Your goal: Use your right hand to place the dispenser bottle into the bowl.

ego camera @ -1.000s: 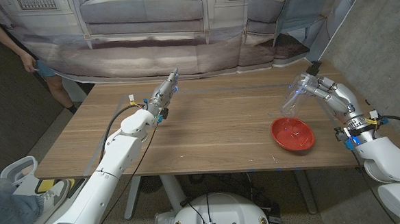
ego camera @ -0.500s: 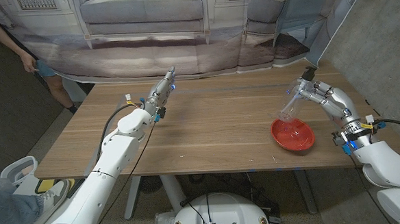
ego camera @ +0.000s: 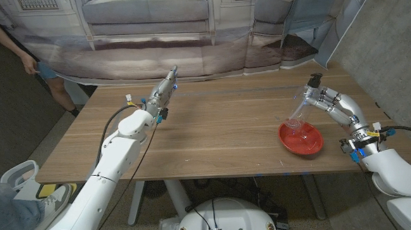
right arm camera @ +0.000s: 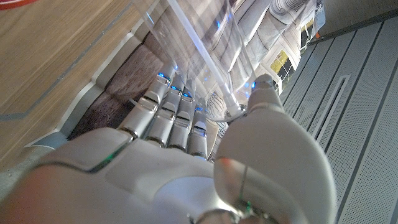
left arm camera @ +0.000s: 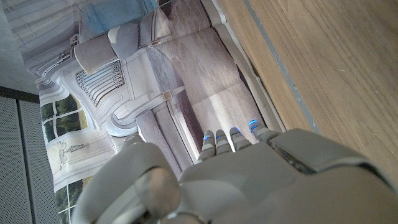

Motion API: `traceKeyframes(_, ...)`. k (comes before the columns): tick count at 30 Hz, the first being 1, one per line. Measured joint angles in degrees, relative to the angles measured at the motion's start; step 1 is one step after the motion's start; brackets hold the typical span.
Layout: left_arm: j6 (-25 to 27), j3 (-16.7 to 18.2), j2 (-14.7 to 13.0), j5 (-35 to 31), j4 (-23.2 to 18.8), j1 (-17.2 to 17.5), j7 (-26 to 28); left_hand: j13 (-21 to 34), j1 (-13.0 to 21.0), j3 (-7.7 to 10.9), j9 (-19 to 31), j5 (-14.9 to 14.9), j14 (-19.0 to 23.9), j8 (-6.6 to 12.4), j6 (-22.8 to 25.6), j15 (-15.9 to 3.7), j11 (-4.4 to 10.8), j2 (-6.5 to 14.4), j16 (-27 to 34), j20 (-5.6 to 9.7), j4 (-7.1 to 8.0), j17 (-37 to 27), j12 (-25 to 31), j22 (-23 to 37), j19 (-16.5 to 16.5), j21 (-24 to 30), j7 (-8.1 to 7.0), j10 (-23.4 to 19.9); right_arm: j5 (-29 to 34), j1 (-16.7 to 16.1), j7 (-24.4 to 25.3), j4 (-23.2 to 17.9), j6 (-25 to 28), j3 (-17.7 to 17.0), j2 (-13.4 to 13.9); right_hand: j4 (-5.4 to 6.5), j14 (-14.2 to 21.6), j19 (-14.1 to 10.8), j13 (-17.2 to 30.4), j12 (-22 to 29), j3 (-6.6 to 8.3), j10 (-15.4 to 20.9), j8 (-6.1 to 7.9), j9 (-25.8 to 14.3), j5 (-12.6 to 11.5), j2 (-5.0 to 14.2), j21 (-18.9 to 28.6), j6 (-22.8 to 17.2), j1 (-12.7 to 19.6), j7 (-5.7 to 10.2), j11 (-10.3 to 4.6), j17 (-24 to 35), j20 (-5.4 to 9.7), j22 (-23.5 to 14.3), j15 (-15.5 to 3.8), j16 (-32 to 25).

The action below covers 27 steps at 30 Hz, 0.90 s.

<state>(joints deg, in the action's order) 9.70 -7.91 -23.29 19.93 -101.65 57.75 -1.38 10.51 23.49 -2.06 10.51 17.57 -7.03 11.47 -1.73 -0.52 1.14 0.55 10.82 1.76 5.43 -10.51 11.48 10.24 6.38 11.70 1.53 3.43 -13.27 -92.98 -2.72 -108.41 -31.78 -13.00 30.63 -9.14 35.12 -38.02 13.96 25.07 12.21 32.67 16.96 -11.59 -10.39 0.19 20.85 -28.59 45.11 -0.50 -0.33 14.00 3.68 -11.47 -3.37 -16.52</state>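
The right hand [ego camera: 320, 95] held the clear dispenser bottle [ego camera: 298, 114] near its black pump top, fingers wrapped round the neck; the right wrist view showed the fingers [right arm camera: 176, 111] closed against the transparent body [right arm camera: 205, 56]. The bottle hung tilted below and to the inner side of that hand, its base at the red bowl, though whether it touched the bowl's floor could not be told. The bowl sat on the wooden table [ego camera: 221, 135] just beneath the hand, close to the near edge. The left hand [ego camera: 165, 89] was well apart, over the table's far side, fingers stretched out straight and together, holding nothing. A person [ego camera: 4, 41] stood beyond the table's far left corner
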Motion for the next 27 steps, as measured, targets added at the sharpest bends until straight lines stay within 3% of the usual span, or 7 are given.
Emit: traceKeyframes(27,1.2,-0.3,-0.3,-0.4,-0.1,-1.7,-0.6,0.0,0.3,-0.48,0.0,0.0,0.0,0.0,0.0,0.0,0.0,0.3,0.0,0.0,0.01,0.0,0.0,0.0,0.0,0.0,0.0,0.0,7.8,-1.5,5.4,2.2,-3.0,-0.8,-4.3,0.19,1.2,0.0,0.0,0.2,-0.19,1.2,-0.11,0.0,0.0,0.0,0.0,-0.6,0.0,-0.62,-0.17,0.0,0.0,0.0,0.0,0.0)
